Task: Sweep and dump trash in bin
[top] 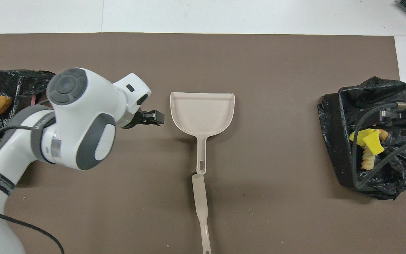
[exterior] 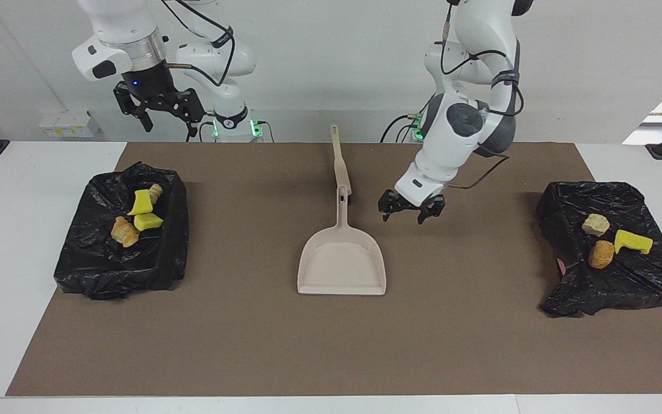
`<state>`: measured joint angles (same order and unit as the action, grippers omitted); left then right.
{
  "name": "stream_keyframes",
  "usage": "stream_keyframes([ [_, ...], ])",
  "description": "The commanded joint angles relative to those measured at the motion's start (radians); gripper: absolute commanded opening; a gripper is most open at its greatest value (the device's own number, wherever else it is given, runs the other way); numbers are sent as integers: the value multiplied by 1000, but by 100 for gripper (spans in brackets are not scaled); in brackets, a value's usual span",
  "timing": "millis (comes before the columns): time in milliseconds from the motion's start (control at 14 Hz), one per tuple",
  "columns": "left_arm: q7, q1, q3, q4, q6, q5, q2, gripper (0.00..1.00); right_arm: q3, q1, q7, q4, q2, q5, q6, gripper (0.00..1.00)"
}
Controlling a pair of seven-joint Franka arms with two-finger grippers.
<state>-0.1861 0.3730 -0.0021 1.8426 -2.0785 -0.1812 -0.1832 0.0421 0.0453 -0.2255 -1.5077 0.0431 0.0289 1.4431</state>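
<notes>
From my remote seat, the biggest thing is the white bench (exterior: 32,241) with a brown mat (exterior: 331,345) covering most of it. Next down are two bins lined with black bags: one bin (exterior: 121,270) at the right arm's end of the bench, the other bin (exterior: 624,287) at the left arm's end, both sitting on the mat's side edges. The beige dustpan (exterior: 342,261) lies flat in the middle of the mat, pan mouth toward the edge farthest from the robots, handle pointing back at them, nothing in it. A beige brush handle (exterior: 339,158) lies in line with it, its tip right at the end of the dustpan's handle, running to the mat's robot-side edge. The left end effector (exterior: 410,211) hangs over bare mat just beside the dustpan's pan, toward the left arm's end, fingers spread and carrying nothing. The right end effector (exterior: 161,112) waits up high over the robot-side edge of the bench near its own bin, fingers also spread and empty. Smallest stuff: the trash is all in the bins. Four bits (exterior: 138,215), yellow sponge and brown pastry, sit in the right arm's bin, and three bits (exterior: 609,241), a pale roll, a brown roll and a yellow sponge, sit in the left arm's bin.
</notes>
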Motion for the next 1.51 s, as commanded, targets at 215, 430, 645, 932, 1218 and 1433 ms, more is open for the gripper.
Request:
stream_keyframes([
  [215,209,-190,-1,-61,145,95,90,100,1,-12,25,-6,6,-7,-12,100],
  [430,255,-271,-1,-123,266,138,110,100,2,-12,25,-6,6,-7,-12,100],
  [645,251,-331,13,-134,351,141,157,100,1,-12,25,-6,6,-7,-12,100],
  [932,241,-347,63,-163,483,140,220,100,1,-12,25,-6,6,-7,-12,100],
  [1218,258,-345,62,-210,572,141,220,100,1,-12,25,-6,6,-7,-12,100],
  [1433,284,-339,60,-233,618,182,220,100,1,-12,25,-6,6,-7,-12,100],
])
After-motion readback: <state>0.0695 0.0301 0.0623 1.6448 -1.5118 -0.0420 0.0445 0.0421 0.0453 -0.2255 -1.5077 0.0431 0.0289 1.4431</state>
